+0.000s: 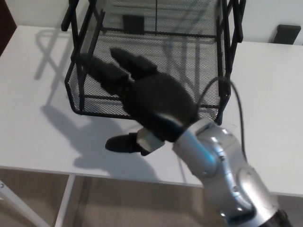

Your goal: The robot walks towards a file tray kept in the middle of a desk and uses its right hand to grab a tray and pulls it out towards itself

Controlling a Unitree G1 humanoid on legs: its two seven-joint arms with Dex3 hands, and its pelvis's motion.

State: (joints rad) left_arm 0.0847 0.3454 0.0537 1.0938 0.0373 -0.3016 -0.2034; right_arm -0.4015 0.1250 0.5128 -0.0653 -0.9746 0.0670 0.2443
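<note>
**Where the mesh tray sits, the right hand is spread over its front rim**

While a white table [33, 94] carries it, a black wire-mesh file tray [151, 56] is seen at the table's middle, towards the far side. Its lowest tray is framed by dark bars, with upright posts at the corners and fine mesh walls and floor. Over its front rim the right hand [142, 101] is held with fingers [106, 73] apart, the thumb [124, 143] below and in front; nothing is seen gripped. A silver forearm [222, 165] is seen at lower right.

Black right hand [154, 104], thick rounded fingers [106, 73]; white thumb base; silver jointed forearm [222, 165]; black cable [236, 106].
</note>
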